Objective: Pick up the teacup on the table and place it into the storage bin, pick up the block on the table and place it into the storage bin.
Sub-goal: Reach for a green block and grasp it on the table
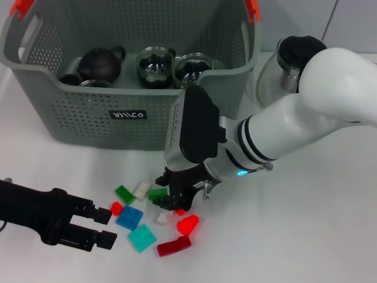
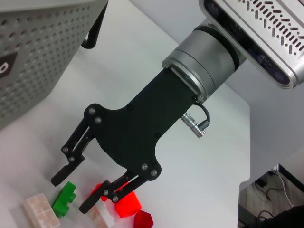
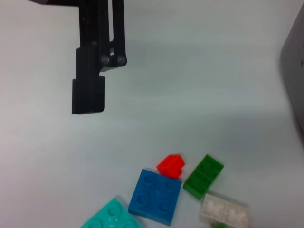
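Right hand hangs spread over the green block on the desk, in front of the bin; crowded neighbours could get snagged; left hand spread, idle

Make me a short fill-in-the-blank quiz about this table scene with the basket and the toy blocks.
1. The right end effector hangs over the pile of ____.
2. The square flat block beside the turquoise block is ____.
3. The dark teapot sits inside the ____.
4. The left end effector has its fingers ____.

Missing words: blocks; blue; storage bin; open
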Robot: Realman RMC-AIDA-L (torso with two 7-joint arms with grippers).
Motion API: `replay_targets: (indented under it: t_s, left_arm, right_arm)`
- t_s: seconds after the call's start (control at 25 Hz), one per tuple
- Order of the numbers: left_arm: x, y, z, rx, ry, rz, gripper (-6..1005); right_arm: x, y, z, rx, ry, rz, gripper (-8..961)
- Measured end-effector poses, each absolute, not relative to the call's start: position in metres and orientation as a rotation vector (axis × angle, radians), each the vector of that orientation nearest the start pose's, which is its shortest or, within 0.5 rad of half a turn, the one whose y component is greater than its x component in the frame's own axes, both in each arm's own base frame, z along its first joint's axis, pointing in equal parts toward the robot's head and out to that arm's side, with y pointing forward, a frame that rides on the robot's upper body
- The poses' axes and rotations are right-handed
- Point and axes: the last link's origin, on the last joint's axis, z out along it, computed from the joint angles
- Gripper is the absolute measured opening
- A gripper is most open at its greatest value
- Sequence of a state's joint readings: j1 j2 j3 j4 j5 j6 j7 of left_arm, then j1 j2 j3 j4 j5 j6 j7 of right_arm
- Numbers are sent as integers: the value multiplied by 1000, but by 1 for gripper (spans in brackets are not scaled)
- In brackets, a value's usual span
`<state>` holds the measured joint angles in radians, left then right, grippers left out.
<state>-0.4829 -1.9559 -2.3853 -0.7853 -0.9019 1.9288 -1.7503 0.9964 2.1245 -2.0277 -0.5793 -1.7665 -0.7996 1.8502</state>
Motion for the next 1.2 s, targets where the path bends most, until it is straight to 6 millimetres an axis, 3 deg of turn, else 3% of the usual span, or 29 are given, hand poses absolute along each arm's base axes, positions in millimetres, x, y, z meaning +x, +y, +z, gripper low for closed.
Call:
replay_targets:
  t_s: [0.6, 0.8, 1.2]
  left_arm:
    - [-288, 280, 48, -3027, -1098, -339, 677]
    - [-288, 280, 48, -3028, -1098, -339, 677]
    - [-288, 280, 48, -3032, -1099, -340, 676]
  right_arm:
    - [123, 356, -171, -3038, 19, -244, 365]
    - [122, 356, -171, -3039, 19, -246, 157]
    - [121, 356, -170, -3037, 11, -233, 114]
